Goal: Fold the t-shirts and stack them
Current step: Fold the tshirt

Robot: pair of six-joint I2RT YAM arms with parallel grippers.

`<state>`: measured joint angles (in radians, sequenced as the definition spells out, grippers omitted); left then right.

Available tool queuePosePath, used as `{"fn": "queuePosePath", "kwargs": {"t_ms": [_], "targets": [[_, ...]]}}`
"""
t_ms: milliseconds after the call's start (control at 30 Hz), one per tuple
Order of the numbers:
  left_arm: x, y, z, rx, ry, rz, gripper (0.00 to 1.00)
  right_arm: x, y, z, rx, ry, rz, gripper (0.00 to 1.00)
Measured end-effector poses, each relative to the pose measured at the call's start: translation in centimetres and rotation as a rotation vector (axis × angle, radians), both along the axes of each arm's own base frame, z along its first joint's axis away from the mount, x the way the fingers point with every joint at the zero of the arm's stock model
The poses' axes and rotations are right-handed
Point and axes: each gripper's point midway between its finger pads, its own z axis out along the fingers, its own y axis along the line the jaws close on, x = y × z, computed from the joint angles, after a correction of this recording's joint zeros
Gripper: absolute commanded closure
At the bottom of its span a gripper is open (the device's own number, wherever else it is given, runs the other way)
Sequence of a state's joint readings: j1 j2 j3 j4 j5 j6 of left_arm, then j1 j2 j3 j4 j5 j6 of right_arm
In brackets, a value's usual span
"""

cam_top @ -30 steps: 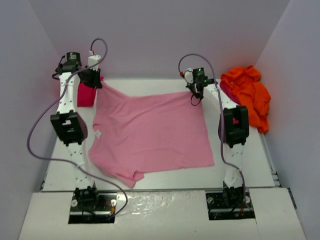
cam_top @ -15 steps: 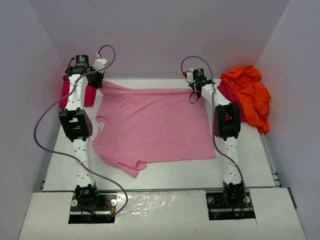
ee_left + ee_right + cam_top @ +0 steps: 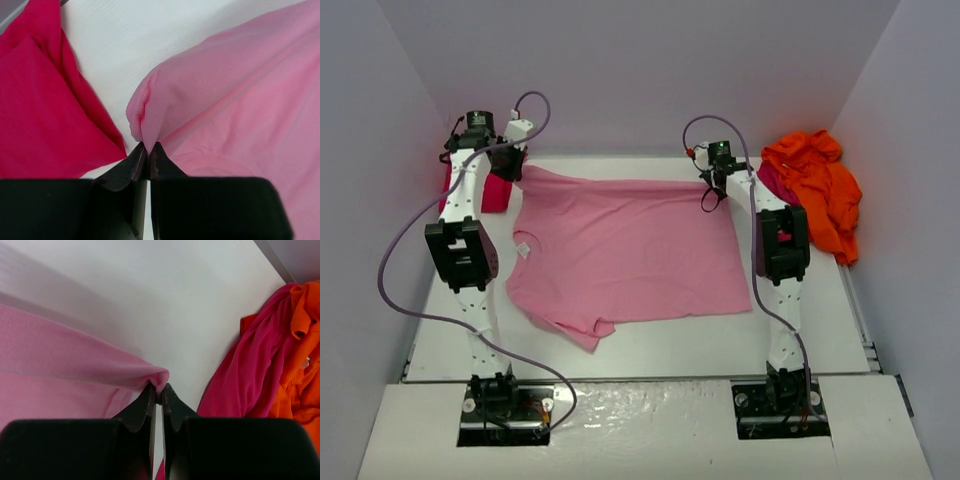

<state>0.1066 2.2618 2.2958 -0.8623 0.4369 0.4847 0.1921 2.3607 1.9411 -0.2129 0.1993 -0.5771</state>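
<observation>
My left end effector (image 3: 148, 150) is clenched on a pinch of the pink shirt (image 3: 630, 250) at its far left corner, the cloth rising in a small peak out of the closed tips. My right end effector (image 3: 160, 390) is clamped the same way on the far right corner, with a fold of pink fabric caught between its tips. Between the two grips the far edge of the shirt runs in a nearly straight line across the back of the white counter (image 3: 670, 345). The rest of it lies spread flat toward my bases, with a sleeve sticking out at the near left. A small white patch shows close to the shirt's left edge, possibly a label, though from above it is too small to be sure. Just beside my left end effector, against the left wall, sits the red shirt (image 3: 40, 115), folded flat and apart from the pink one. On the far right of the counter the orange shirt (image 3: 815, 190) lies in a crumpled heap. The crimson shirt (image 3: 250, 370) is pressed against its left side, near my right end effector but not touching it.
</observation>
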Motion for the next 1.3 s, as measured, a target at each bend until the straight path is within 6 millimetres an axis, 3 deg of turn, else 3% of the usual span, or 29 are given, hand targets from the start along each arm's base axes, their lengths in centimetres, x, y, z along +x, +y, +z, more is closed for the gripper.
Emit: {"fn": "queuePosePath", "kwargs": {"t_ms": [333, 500, 767, 900, 967, 1033, 1100, 1200, 1300], "targets": [[-7.7, -1.1, 2.5, 0.010, 0.005, -0.035, 1.00, -4.7, 1.3, 2.3, -0.012, 0.027, 0.053, 1.00], [-11.1, -2.4, 1.3, 0.020, 0.053, -0.079, 1.00, -7.2, 2.2, 2.9, -0.034, 0.054, 0.101, 1.00], [-15.5, -4.2, -0.5, 0.028, 0.124, -0.143, 0.99, -11.4, 4.0, 2.3, -0.079, 0.132, 0.182, 1.00], [-17.7, -4.4, -0.4, 0.030, 0.151, -0.180, 0.83, -12.7, 3.9, 1.8, -0.089, 0.189, 0.198, 0.94], [-19.4, -4.6, -0.6, 0.026, 0.174, -0.204, 0.66, -13.7, 3.6, 1.1, -0.098, 0.234, 0.201, 0.94], [-21.6, -4.8, -1.0, 0.020, 0.202, -0.225, 0.40, -15.2, 3.2, 0.1, -0.110, 0.287, 0.207, 0.81], [-24.4, -5.1, -1.4, 0.015, 0.223, -0.247, 0.29, -17.4, 2.4, -1.3, -0.121, 0.357, 0.218, 0.66], [-27.7, -5.1, -1.0, 0.016, 0.228, -0.255, 0.21, -20.8, 1.3, -2.5, -0.136, 0.459, 0.234, 0.52], [-28.3, -5.0, 0.1, 0.020, 0.184, -0.248, 0.19, -22.1, 0.9, -2.3, -0.132, 0.487, 0.241, 0.39]]}}
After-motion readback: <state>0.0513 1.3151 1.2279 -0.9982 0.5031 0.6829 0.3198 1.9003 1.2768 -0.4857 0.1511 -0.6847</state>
